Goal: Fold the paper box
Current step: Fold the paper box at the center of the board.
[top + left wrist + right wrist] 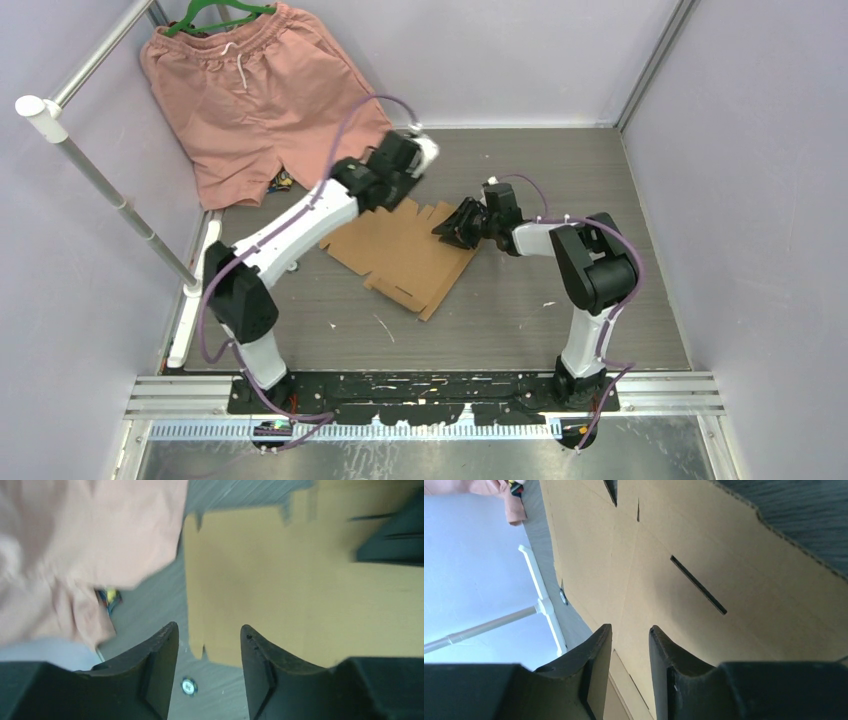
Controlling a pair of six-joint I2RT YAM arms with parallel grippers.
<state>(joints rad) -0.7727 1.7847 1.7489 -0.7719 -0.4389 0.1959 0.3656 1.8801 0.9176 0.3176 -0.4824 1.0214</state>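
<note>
Left arm overhangs the paper box beside pink shorts.

The left arm stretches from its base toward the far edge of the table; the left gripper points down, its two fingers apart with nothing between them; the right arm bends like an elbow and reaches left; the right gripper has a smaller gap and holds nothing.

Paper box on table, shorts behind-L.
</note>
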